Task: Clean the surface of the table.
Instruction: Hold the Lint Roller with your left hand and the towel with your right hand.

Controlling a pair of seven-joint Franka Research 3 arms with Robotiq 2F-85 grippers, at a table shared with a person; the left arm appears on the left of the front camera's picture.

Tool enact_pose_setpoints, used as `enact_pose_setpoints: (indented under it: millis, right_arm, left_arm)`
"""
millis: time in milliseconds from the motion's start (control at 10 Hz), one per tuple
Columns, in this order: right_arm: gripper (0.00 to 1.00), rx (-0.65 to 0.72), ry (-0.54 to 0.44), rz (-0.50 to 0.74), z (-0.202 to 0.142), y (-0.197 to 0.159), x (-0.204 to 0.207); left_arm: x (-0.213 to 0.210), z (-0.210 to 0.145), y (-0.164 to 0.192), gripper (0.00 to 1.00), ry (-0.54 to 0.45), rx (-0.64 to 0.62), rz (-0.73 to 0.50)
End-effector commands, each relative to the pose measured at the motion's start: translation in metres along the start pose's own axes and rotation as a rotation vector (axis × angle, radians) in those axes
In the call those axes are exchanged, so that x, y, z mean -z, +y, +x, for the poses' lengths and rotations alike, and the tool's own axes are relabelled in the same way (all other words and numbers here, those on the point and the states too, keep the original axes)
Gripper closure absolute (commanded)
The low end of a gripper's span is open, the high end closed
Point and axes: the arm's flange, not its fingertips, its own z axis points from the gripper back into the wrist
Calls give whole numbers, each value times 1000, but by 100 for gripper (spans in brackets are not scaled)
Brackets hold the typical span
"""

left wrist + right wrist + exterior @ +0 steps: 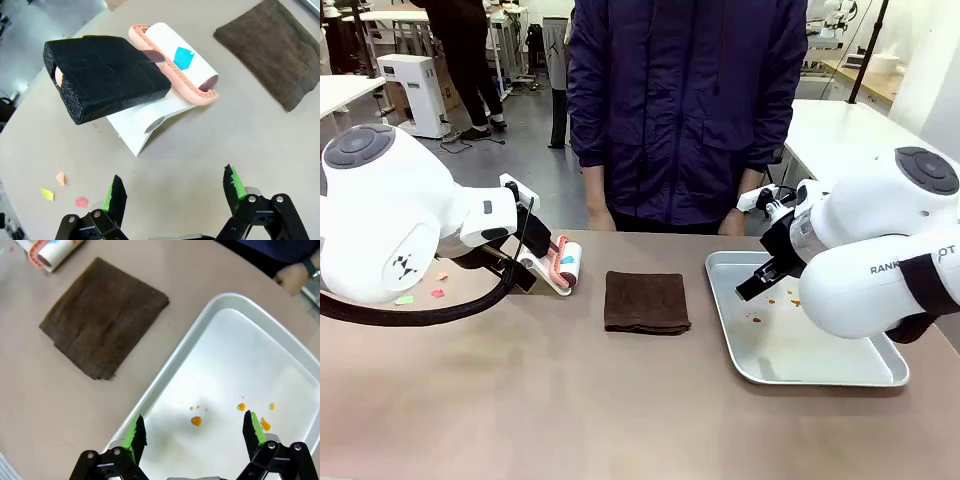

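Front view: brown table (570, 420) spans the whole frame, with a person (685, 100) standing at its far edge. The top looks hard, flat and matte. It is likely heavy and fixed, so it gets wiped or rolled over, not gripped. Any grip goes on a tool.

Left to right:
- Paper scraps (420, 295) lie loose near the table's left edge. They look light and thin, probably hard to pinch, and better suited to a sticky roll.
- Left gripper (175, 182) has jaws wide and holds nothing. It hovers over bare table, scraps to one side, just short of the lint roller.
- Lint roller (185, 65) is left of centre, toward the far edge, resting tilted on a white stand (135, 130). It has a pink frame, and a blue bit is stuck on the roll.
- Foam handle (105, 75) is black, thick and squashy-looking. It is probably the best place to grip: across its width, with firm closure since foam gives.
- Cloth (646, 301) is dark brown, folded and flat at the table's middle. It is soft and limp, so it should be pinched at an edge or corner.
- Tray (820, 378) is metal and sits toward the right edge, with orange spots (756, 319) inside.
- Right gripper (195, 425) has jaws wide and empty, and hangs above the tray's left part.
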Motion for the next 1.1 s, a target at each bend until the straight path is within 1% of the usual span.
enact_pose_setpoints:
  millis: [0,1000]
  right_arm:
    - [0,0,0,0,0,0,0]
    - [0,0,0,0,0,0,0]
  left_arm:
    - [0,0,0,0,0,0,0]
    - [0,0,0,0,0,0,0]
